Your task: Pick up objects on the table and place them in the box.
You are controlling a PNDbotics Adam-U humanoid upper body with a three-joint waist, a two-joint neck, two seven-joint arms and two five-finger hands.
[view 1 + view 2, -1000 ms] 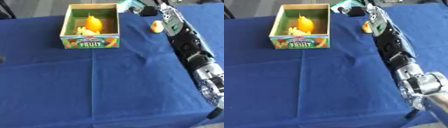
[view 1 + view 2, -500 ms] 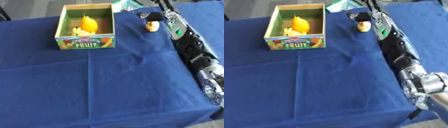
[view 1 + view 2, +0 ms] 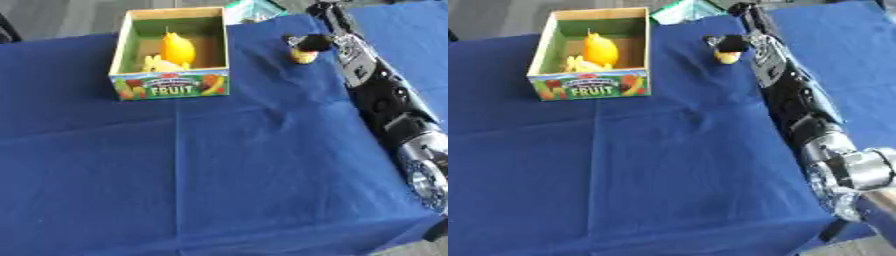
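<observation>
Right hand — black fingers open above a small orange-yellow object — near the table's far right corner. The fruit box (a yellow fruit and pale pieces inside) stands well apart, toward the far edge.

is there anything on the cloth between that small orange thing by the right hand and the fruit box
Nothing visible. The right hand is at the small orange object, its dark fingers over the top of it. Between there and the fruit box lies only bare blue tablecloth. The box already holds a yellow fruit but has open space inside.
</observation>
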